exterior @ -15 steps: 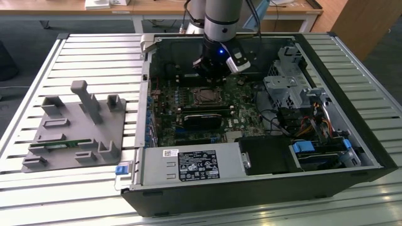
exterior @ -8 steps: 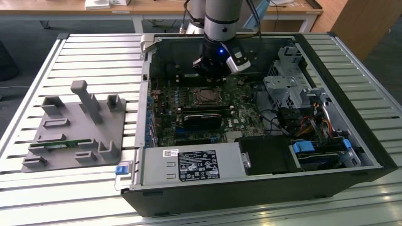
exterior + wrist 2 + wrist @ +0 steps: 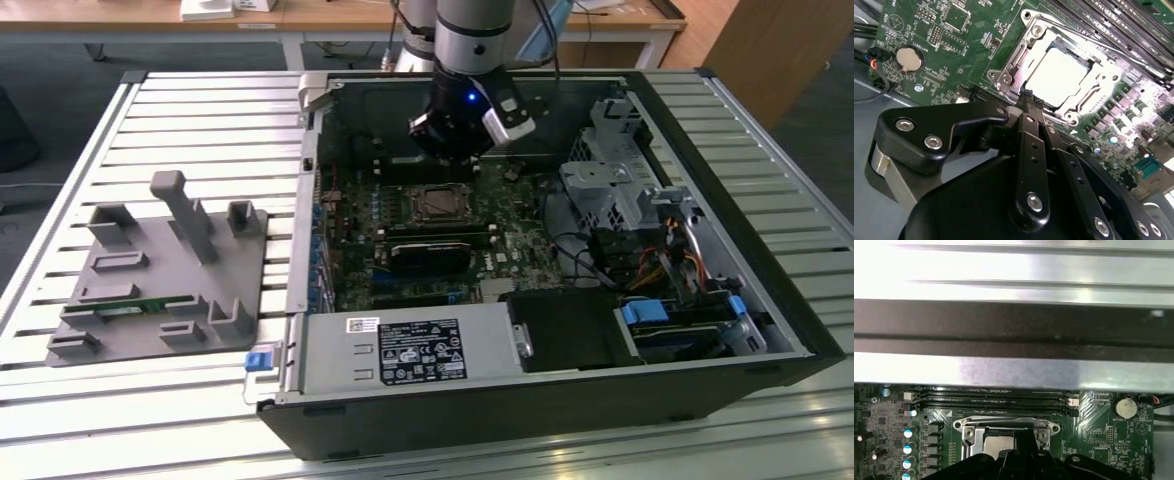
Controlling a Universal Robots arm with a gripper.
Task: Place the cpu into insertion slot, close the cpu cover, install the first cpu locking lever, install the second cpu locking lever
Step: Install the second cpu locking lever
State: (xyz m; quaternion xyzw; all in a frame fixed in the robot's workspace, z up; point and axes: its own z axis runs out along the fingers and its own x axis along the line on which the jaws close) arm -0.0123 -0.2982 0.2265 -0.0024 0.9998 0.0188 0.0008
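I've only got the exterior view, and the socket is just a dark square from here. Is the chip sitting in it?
Observer: Yes. In the second wrist view the cpu lies flat in the socket, silver top up.
Operator: And the cover, up or down?
Observer: The cpu cover lies flat, framing the chip on all sides.
Operator: Where's the gripper relative to it?
Observer: The gripper sits at the cover's near edge. I cannot tell whether it touches.

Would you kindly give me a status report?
Black gripper at socket edge, empty. Silver-grey square cpu seated under silvery metal cpu cover. Nothing obstructing.
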